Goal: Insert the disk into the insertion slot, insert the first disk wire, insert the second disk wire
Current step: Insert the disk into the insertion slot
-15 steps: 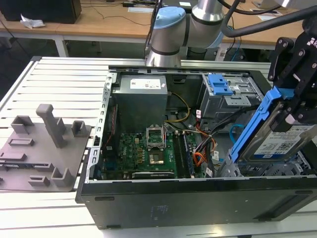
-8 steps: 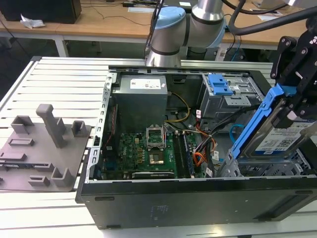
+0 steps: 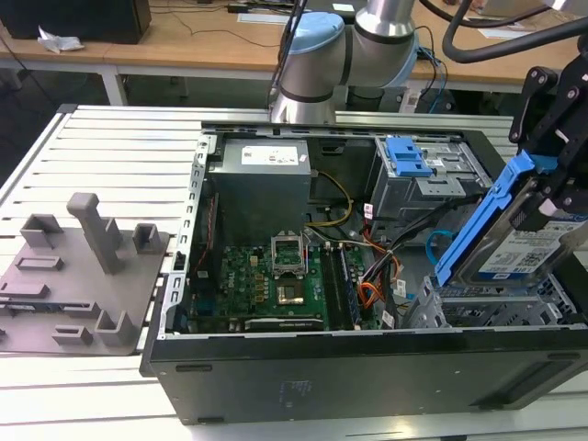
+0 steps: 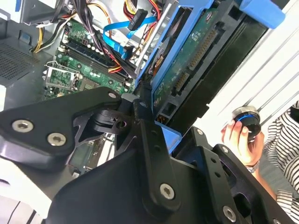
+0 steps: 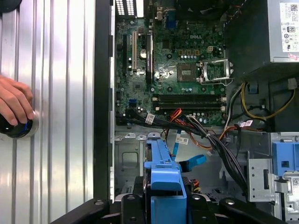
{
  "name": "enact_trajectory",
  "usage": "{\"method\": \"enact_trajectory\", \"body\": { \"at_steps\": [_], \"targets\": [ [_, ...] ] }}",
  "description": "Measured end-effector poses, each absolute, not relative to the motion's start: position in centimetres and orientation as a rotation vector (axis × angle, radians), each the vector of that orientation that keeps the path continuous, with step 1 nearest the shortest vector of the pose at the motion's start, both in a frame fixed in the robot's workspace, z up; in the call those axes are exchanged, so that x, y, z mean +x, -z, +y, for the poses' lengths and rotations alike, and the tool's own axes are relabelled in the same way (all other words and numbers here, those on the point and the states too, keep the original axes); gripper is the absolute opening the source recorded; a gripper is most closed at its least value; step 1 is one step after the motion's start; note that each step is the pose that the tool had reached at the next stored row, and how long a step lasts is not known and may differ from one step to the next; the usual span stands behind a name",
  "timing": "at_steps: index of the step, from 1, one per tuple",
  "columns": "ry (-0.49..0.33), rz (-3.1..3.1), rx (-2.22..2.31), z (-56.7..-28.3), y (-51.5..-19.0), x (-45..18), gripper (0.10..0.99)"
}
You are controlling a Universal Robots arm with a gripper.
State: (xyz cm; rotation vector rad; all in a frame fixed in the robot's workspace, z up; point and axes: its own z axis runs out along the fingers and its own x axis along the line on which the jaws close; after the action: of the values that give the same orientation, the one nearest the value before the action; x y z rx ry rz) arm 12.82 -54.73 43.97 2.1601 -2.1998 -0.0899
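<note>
My gripper (image 3: pixel 544 197) is shut on the disk (image 3: pixel 519 250), a silver drive in a blue carrier (image 3: pixel 485 219). The disk hangs tilted just above the insertion slot (image 3: pixel 491 310), the silver perforated cage at the case's corner on the exterior view's right. In the second wrist view the disk's green underside (image 4: pixel 191 51) sits between my black fingers (image 4: pixel 145 128). The blue carrier (image 5: pixel 163 175) also runs out ahead of my gripper in the first wrist view. The second disk wire (image 3: pixel 439 243) (image 5: pixel 191 163), a light-blue cable, loops beside the cage. The first disk wire (image 3: pixel 370 294), orange and black strands, lies loose by the motherboard.
The open case (image 3: pixel 367 367) holds a motherboard (image 3: pixel 276 276), a power supply (image 3: pixel 262 184) and a grey cage with a blue latch (image 3: pixel 409 158). A grey fixture plate (image 3: pixel 73 276) lies on the slatted table. A person's hand (image 5: pixel 14 100) rests on a round knob beside the case.
</note>
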Motion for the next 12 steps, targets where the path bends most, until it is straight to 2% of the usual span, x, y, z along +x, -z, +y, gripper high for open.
{"method": "enact_trajectory", "body": {
  "at_steps": [12],
  "targets": [
    [0.107,-2.193,2.154,-54.7,-41.9,12.8,0.369]
  ]
}}
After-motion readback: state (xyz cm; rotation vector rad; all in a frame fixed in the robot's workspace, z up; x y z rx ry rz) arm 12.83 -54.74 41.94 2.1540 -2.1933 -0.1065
